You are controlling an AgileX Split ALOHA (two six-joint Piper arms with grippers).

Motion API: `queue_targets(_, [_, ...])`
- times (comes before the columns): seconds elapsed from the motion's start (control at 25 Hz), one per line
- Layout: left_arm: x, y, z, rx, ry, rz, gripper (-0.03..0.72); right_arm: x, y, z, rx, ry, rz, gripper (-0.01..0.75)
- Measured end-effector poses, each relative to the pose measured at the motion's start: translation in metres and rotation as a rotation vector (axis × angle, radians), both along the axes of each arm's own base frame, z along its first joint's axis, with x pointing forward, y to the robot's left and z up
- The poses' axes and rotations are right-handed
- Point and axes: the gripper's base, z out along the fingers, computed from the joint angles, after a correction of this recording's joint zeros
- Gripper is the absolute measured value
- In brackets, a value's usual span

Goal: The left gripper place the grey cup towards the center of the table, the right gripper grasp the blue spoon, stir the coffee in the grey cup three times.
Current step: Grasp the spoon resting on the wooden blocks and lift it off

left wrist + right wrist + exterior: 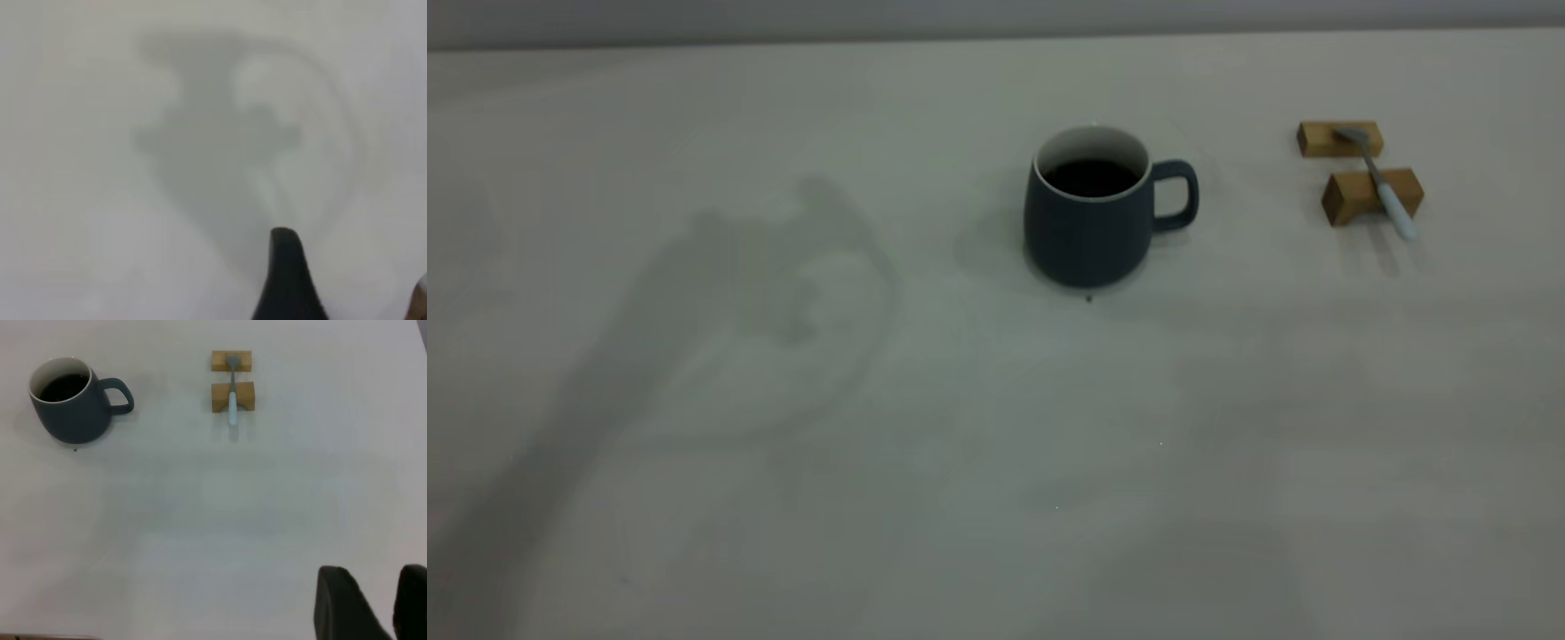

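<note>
Off-white matte table (800, 498) fills nearly all of the exterior view, with a grey wall band along the far edge and a soft arm shadow on the table's left part. Grey cup (1089, 209) stands upright near the table centre, handle toward the right arm's side, coffee (1092, 178) dark and flat inside; a tiny dark speck (1088, 299) sits just in front of its base. Blue spoon (1378, 182) lies across two wooden blocks (1369, 196), well to the right of the cup, metal bowl on the far block, pale handle sticking out past the near one. No arms in the exterior view. Right wrist view shows the right gripper (380, 600) above bare table, well apart from cup and spoon, fingers slightly apart, holding nothing. Left wrist view shows only one black fingertip of the left gripper (287, 277) over its shadow; finger gap cannot tell.
</note>
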Motion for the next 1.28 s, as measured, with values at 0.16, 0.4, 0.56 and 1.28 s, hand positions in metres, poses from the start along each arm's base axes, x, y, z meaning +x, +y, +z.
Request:
queue_targets(0.16, [-0.036,0.012,0.069,-0.095,-0.154,0.169,0.585,0.000,0.000,0.000,0.000,0.000,0.000,0.238])
queue_targets(0.4, [-0.105,0.033,0.112,-0.200,-0.230,0.307,0.585,0.000,0.000,0.000,0.000,0.000,0.000,0.238])
queue_targets(0.56, [-0.153,0.049,0.094,-0.199,-0.172,0.379,0.585,0.000,0.000,0.000,0.000,0.000,0.000,0.238])
queue_targets(1.28, [-0.305,0.098,-0.044,-0.169,-0.046,0.515,0.585,0.000,0.000,0.000,0.000,0.000,0.000,0.238])
